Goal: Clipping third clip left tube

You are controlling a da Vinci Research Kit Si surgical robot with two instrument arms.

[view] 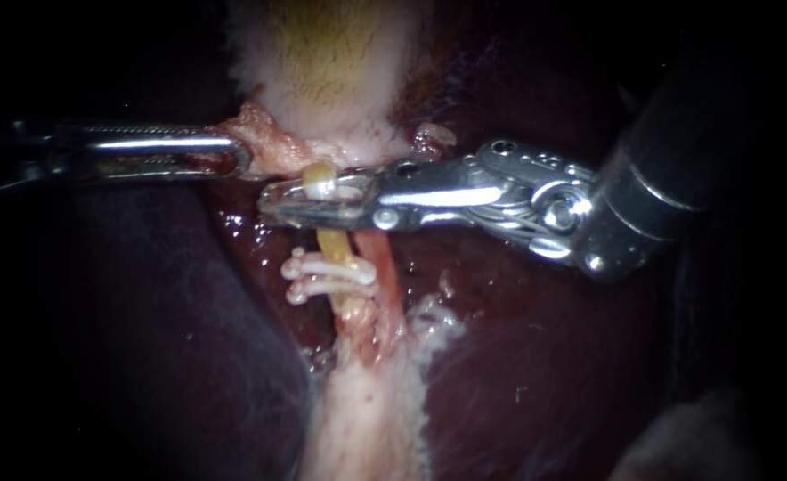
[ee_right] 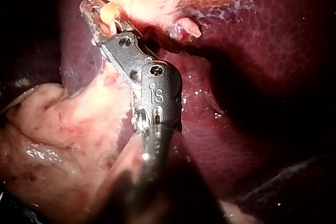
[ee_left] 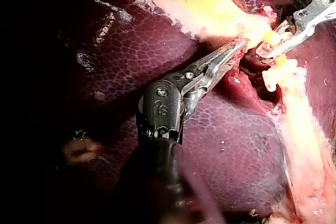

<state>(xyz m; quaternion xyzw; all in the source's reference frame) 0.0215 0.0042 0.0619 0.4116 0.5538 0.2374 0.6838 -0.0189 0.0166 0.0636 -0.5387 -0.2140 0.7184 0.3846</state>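
Note:
The yellow left tube (view: 329, 242) runs down from the gallbladder neck beside the redder right tube (view: 383, 267). Two white clips (view: 333, 269) sit across the left tube, one just under the other. Above them my right instrument (view: 309, 200), coming in from the right, has its jaws parted around the left tube, and a pale clip end (view: 320, 181) shows at the upper jaw. The right wrist view shows the same. My left instrument (view: 238, 156) is shut on pink tissue at the gallbladder neck (view: 264, 142), also seen in the left wrist view (ee_left: 239, 48).
The pale, yellowish gallbladder (view: 322, 53) fills the upper middle. Dark red liver (view: 126, 312) lies on both sides of the tubes. A band of pale fatty tissue (view: 367, 419) continues below the clips. The right instrument's wrist and shaft (view: 589, 214) cross the right half.

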